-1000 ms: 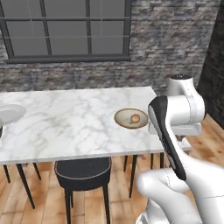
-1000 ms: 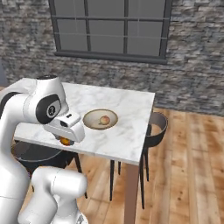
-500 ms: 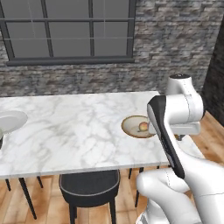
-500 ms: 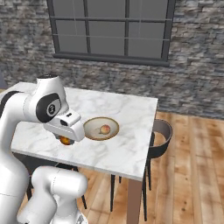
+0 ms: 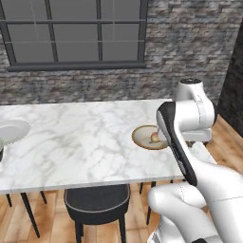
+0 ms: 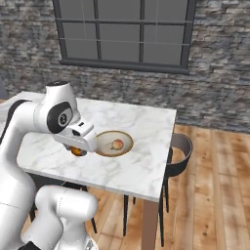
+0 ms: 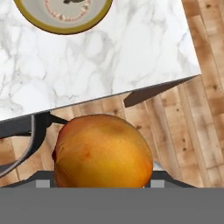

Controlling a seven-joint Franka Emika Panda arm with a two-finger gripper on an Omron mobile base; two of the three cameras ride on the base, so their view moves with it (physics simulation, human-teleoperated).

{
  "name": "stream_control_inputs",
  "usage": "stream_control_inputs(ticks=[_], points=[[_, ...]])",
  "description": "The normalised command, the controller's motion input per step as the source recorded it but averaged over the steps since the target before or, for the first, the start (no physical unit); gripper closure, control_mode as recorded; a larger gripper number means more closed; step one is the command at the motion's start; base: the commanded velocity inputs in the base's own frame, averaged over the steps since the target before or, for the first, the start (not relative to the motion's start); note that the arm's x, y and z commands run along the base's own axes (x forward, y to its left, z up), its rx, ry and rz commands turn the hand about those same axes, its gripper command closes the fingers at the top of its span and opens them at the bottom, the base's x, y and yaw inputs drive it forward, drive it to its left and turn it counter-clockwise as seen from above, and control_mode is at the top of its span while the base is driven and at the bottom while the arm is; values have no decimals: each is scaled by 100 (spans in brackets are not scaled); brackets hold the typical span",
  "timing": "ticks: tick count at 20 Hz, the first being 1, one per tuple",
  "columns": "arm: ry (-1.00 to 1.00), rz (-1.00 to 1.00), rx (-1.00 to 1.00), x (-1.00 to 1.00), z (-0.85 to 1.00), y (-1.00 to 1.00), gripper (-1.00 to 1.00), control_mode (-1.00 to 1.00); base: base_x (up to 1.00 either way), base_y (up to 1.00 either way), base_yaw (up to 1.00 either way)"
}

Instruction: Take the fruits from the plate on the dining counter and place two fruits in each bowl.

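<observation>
The gripper (image 6: 77, 150) is closed on an orange fruit (image 7: 103, 151). In the hand view the orange fruit sits between the finger tips, big & close, w/ a bit of red on its left side. In the right base view it peeks out orange under the white hand, just beside the bowl (image 6: 113, 143), on the bowl's left, over the dining counter (image 6: 141, 166).

The bowl is cream w/ a tan rim. It sits on the dining counter near the end by the wood floor (image 6: 215, 190). A small peach fruit (image 6: 117, 144) lies inside the bowl. In the left base view the arm covers part of the bowl (image 5: 148, 137), & the peach fruit (image 5: 154, 137) shows in it.

The plate (image 5: 10, 131) is far from the bowl, at the other end of the dining counter (image 5: 76, 142). Can't tell what's on it.

A black chair (image 5: 96, 203) is tucked under the dining counter, on the near side from the bowl. Another black chair (image 6: 178, 154) is past the end of the counter nearest the bowl. Behind the counter are a brick wall (image 6: 215, 73) & a dark window (image 6: 124, 31).
</observation>
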Motion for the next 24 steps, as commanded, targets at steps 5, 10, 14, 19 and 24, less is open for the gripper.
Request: stream_control_inputs(ticks=[5, 10, 14, 19, 24], points=[[0, 5, 0, 73, 0, 0, 100, -100, 0, 0, 0], [-2, -3, 0, 67, -4, 1, 100, -100, 0, 0, 0], [0, -16, 5, 67, -26, 0, 100, -100, 0, 0, 0], [0, -30, 17, 64, -46, -6, 100, -100, 0, 0, 0], [0, -33, 9, 53, -48, 0, 100, -100, 0, 0, 0]])
